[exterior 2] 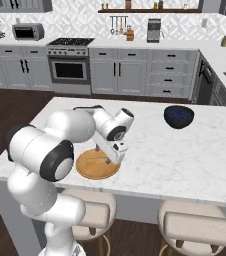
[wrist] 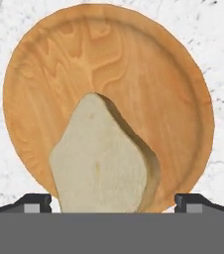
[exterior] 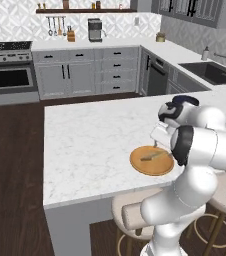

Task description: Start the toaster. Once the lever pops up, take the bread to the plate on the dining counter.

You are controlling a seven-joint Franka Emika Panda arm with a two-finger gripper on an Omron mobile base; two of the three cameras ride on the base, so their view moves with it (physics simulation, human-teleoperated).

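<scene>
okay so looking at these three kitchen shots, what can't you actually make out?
- Bread: its near end is cut off at the hand view's bottom edge.
- Plate: right side covered by the arm in the left base view.
- Bread's contact with the fingers: cannot tell; they stand wide apart.

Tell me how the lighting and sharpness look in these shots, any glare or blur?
Hand view: crisp and evenly lit, the bread shows a thin dark band of crust along its right edge. Left base view: flat, soft light, no glare on the dining counter. Right base view: slightly soft render, faint shade under the arm.
</scene>
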